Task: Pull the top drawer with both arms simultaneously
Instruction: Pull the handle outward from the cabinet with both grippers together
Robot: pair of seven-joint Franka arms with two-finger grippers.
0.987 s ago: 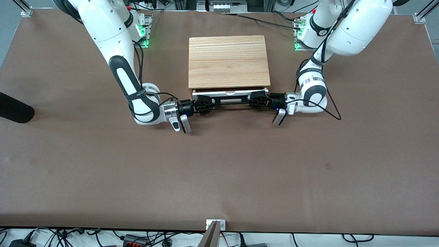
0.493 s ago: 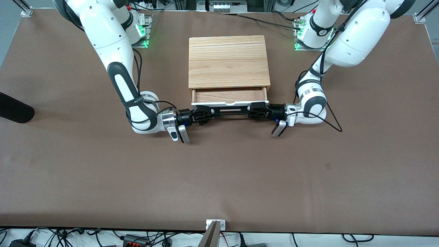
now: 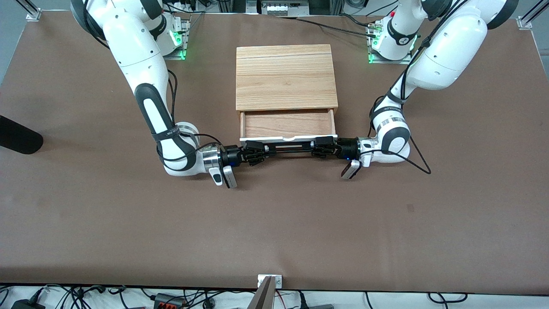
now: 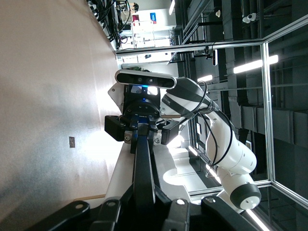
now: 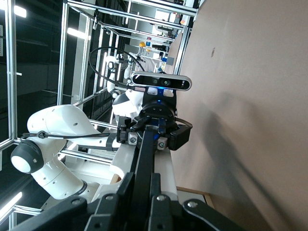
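Observation:
The top drawer [image 3: 287, 124] stands pulled out of the light wooden cabinet [image 3: 285, 77], showing its brown wood-grain tray. Its white front panel [image 3: 287, 138] with the small notch faces the front camera. The long black bar handle [image 3: 288, 148] runs along the panel. My right gripper [image 3: 256, 153] is shut on the handle's end toward the right arm. My left gripper [image 3: 319, 149] is shut on the end toward the left arm. In the left wrist view my left gripper [image 4: 144, 211] clamps the handle [image 4: 143, 163]. In the right wrist view my right gripper [image 5: 144, 202] clamps the handle [image 5: 146, 159].
A black rounded object [image 3: 17, 135] lies at the table edge at the right arm's end. A black cable [image 3: 418, 161] loops on the table beside the left wrist. A metal bracket [image 3: 269, 281] sits at the table's edge nearest the front camera.
The drawer has slid out of the cabinet toward the front camera, baring more of its tray. Both grippers have moved the same way with the handle.

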